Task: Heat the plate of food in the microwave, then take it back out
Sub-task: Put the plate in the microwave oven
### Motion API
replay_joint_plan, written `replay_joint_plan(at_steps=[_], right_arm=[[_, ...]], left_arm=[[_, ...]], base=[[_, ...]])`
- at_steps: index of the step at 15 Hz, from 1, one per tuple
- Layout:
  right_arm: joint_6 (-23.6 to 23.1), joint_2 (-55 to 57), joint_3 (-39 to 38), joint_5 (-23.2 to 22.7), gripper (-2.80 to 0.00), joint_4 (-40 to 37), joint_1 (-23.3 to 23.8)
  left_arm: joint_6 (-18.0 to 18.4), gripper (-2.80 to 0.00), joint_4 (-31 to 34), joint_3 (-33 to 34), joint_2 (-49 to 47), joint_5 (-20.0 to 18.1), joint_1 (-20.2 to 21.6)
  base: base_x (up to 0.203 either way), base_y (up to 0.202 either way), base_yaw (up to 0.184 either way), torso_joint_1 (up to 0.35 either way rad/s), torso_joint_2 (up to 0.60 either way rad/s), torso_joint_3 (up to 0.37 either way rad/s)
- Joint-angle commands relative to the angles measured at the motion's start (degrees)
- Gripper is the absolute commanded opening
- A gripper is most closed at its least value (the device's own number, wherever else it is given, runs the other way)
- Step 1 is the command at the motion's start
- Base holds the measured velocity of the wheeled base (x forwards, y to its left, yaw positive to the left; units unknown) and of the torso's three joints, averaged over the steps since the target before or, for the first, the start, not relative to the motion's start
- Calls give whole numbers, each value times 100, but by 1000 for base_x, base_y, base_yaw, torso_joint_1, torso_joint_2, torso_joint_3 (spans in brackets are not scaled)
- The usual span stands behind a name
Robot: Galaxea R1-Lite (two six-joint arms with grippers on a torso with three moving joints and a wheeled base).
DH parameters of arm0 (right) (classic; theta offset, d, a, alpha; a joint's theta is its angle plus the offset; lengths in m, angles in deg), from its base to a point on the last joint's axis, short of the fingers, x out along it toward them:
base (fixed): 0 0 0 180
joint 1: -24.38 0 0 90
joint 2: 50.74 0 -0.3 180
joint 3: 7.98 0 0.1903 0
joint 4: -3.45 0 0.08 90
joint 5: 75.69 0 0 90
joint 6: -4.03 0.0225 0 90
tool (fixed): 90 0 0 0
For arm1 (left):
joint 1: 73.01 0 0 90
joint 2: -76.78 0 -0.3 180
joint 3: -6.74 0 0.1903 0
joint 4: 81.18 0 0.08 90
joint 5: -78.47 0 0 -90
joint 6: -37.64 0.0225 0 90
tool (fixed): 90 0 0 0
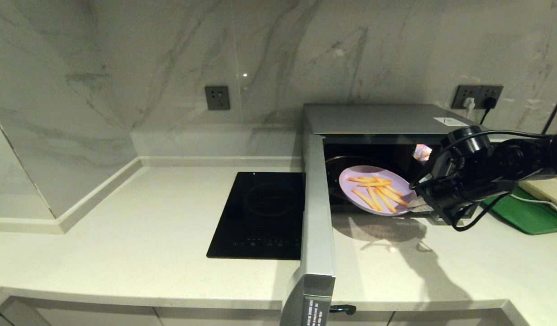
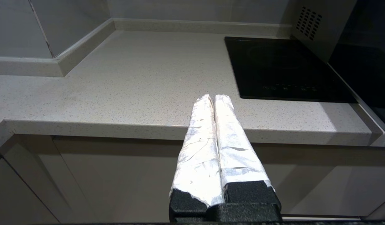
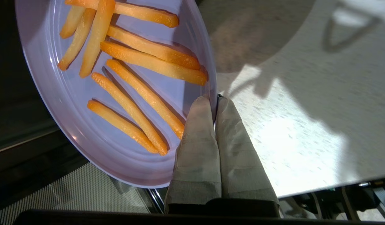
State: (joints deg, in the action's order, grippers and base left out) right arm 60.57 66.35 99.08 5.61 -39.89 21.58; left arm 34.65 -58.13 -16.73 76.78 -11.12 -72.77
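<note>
Half the plate of food (image 1: 377, 190) overhangs the open microwave (image 1: 378, 120) mouth, rim pinched by the right gripper (image 1: 415, 204). Left gripper (image 2: 213, 99), jaws closed, hangs off the counter's (image 1: 124, 217) front edge.

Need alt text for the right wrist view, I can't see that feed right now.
The right hand is shut on the rim of the plate of food, a pale lilac plate of orange fries. It is held tilted over the microwave opening's dark edge, with the speckled counter beside it.

hob: flat black glass induction hob (image 1: 260, 215), set in the countertop (image 1: 124, 235)
tray: green tray (image 1: 529, 215), far right
sockets: wall sockets (image 1: 217, 98) on marble
</note>
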Motion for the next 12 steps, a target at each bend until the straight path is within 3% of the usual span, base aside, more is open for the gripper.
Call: replay_joint_plan(at_steps=[1, 12], right_arm=[[116, 493, 418, -9, -280, 13, -77], [296, 1246, 760, 238, -280, 1169, -115]], left_arm=[[-1, -280, -4, 1, 5, 3, 3], [-1, -280, -4, 1, 3, 3, 3]], base=[[0, 0, 0, 0, 0, 0], [0, 0, 0, 0, 0, 0]])
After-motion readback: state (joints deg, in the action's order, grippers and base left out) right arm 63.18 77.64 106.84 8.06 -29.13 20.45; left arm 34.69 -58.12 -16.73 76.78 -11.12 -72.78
